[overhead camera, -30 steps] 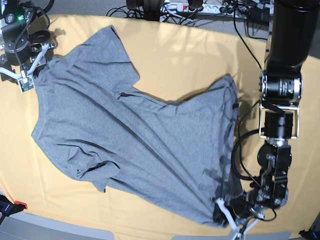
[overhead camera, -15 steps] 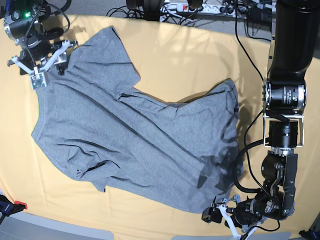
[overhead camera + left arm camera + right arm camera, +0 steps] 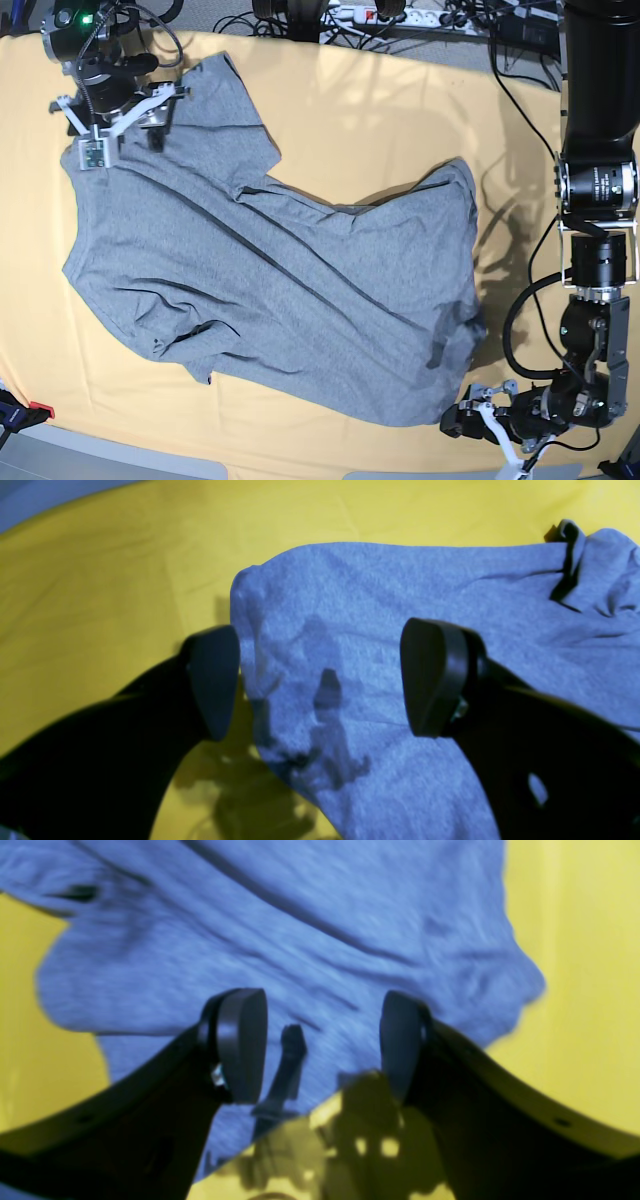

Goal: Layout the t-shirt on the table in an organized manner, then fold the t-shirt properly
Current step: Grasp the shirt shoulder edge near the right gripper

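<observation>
The right gripper hangs open over the t-shirt, which lies spread but skewed on the surface — layout step unfinished. The left gripper gapes empty just beside the hem corner. Next, probably: regrip and square it.

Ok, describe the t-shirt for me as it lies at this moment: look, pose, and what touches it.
The t-shirt is heather-grey soft fabric, spread mostly flat but askew on the table, with diagonal wrinkles and one sleeve creased near the front edge. No lettering shows. The right gripper, open, hovers over its far corner; the left gripper, also open, sits just off its near corner. Neither holds it.
</observation>
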Robot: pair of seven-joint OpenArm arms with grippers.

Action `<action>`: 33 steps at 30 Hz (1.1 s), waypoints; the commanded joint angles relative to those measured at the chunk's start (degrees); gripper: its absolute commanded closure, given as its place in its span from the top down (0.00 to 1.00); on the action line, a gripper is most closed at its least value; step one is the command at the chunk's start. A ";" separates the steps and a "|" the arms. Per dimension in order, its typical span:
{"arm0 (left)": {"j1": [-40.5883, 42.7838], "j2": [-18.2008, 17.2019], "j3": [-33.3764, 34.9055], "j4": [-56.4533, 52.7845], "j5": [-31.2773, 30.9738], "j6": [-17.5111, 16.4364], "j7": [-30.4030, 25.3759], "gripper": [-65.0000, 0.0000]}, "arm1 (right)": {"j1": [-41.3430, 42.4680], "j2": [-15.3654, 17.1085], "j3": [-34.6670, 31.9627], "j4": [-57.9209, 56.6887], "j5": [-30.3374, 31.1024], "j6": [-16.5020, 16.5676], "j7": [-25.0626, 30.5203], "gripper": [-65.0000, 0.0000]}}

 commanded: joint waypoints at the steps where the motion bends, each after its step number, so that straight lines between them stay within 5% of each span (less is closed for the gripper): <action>1: -2.54 -0.92 -0.28 0.90 -1.42 -0.17 -1.29 0.76 | 0.81 0.15 0.31 0.77 0.20 1.11 1.75 0.50; 5: -2.54 -1.20 -0.28 0.90 -2.40 -0.20 -1.22 0.76 | 3.50 0.09 0.31 0.77 0.13 6.80 1.70 0.00; 11: -2.54 -1.20 -0.28 0.90 -2.45 -0.20 -0.11 0.76 | 3.52 0.09 0.31 -2.73 -0.39 11.74 3.78 0.00; 19: -2.54 -1.22 -0.28 0.90 -3.45 -0.20 0.22 0.76 | 7.50 0.66 0.31 -16.00 -2.93 11.65 2.27 0.00; 26: -2.54 -1.20 -0.28 0.90 -3.50 -0.20 0.17 0.76 | 7.13 0.74 0.31 -15.17 -9.55 7.21 -7.15 0.00; 33: -2.54 -1.20 -0.28 0.90 -3.48 -0.20 0.20 0.76 | 3.41 0.70 0.31 -8.24 -16.57 0.72 -9.53 0.00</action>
